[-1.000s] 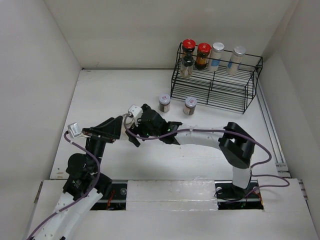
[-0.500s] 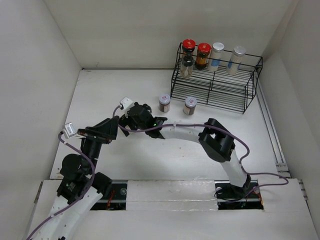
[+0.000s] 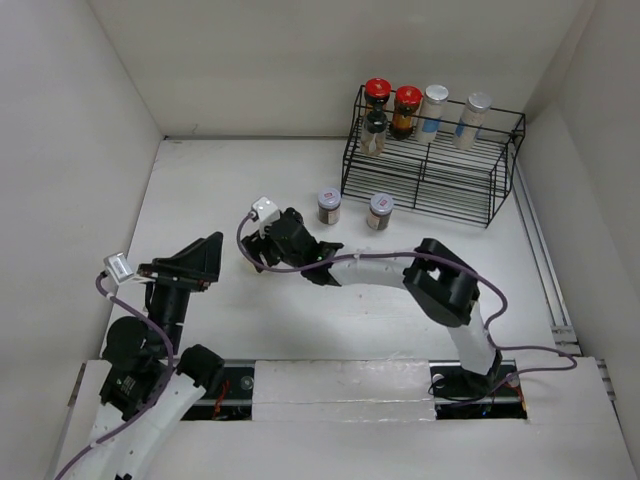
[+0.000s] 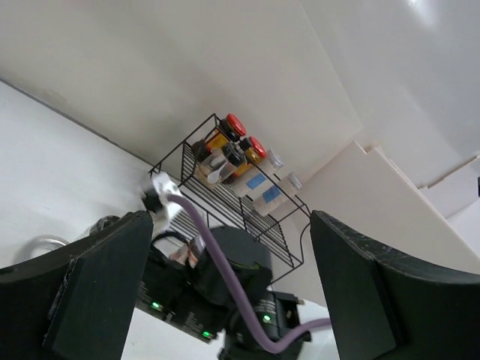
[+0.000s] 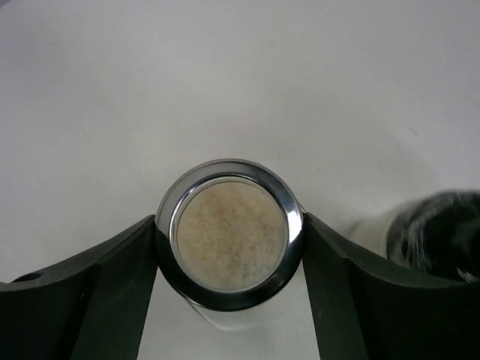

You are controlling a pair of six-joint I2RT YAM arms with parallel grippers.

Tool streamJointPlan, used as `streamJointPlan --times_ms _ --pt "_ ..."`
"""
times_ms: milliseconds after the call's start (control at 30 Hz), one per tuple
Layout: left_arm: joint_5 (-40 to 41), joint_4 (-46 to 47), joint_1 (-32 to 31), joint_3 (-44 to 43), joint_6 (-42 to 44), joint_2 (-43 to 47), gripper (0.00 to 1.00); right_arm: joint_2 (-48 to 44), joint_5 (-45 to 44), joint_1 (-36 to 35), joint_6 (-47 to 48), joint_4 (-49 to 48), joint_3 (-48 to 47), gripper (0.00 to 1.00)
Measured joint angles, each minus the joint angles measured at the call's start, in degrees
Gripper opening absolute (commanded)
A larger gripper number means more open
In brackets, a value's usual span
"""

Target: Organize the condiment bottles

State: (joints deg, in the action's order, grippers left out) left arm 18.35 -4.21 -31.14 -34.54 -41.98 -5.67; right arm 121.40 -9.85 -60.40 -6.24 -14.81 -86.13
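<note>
On the white bench point(image 3: 230, 200) the right tool point(image 5: 229, 247) grips a silver-lidded jar point(image 5: 229, 229) (touching its rim on both sides), well apart from the rack point(image 3: 430, 175); the left tool point(image 4: 229, 274) is open. Next, we think, a straight lift.

Silver-lid jar point(image 5: 229, 232), upright (beige granules), clr top

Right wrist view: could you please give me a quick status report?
Left gripper open, empty. Right gripper shut on silver-lidded jar, upright on table. Blurred dark object close beside it.
</note>
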Motion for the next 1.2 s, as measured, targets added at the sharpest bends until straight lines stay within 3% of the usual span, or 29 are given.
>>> streamJointPlan --times_ms 267,433,567,833,1200 --pt "1.3 0.4 0.0 0.1 0.1 -1.0 0.81 -22.4 3.2 -0.5 -1.3 4.8 17.9 0.47" --pt "0.2 6.1 0.0 3.6 -0.8 -6.0 0.81 -38.9 2.6 1.1 0.1 8.8 18.8 0.47" --pt "-1.0 9.7 0.0 6.5 -1.4 -12.6 0.81 -46.5 1.7 9.4 2.0 11.5 16.2 0.47" --pt "-3.4 17.9 0.0 8.3 -1.8 -21.0 0.81 -44.3 2.3 32.6 3.9 21.3 7.9 0.46" --pt "-1.4 25.7 0.0 14.3 1.9 -25.8 0.82 -31.6 7.5 45.3 3.8 26.0 -1.0 0.46"
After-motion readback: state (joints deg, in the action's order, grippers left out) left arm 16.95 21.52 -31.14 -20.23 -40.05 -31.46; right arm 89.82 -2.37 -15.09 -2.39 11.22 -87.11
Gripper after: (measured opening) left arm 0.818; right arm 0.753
